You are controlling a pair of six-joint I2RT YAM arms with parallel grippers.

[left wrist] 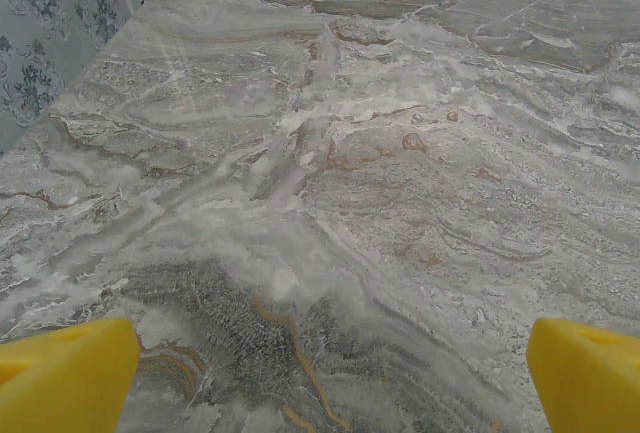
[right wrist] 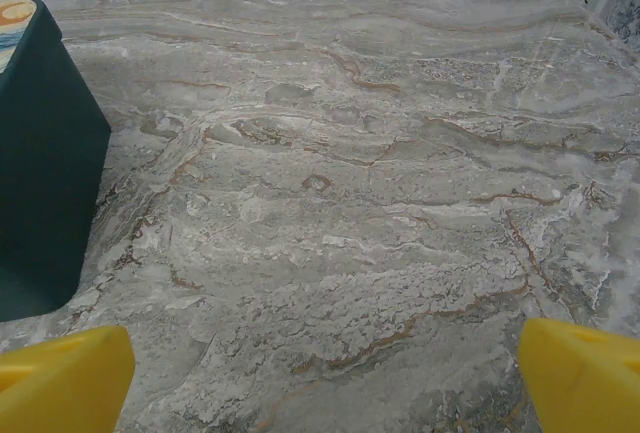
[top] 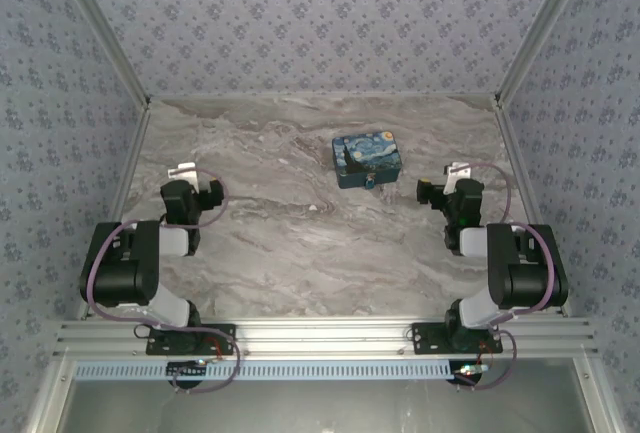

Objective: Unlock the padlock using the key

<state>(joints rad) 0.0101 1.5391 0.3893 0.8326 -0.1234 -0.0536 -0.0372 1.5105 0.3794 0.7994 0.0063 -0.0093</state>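
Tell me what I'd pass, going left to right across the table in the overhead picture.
left tool, standing open → blue-and-yellow swirl-painted box, a little farther back on the marble table → right tool, also open.

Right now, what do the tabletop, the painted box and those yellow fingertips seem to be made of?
The tabletop looks like marble, grey with brown veins, though it may be printed laminate. The box has blue-and-yellow swirl paint on top and a plain, matte dark teal side; wood or card, I cannot tell. The yellow fingertips are smooth and evenly coloured, probably plastic.
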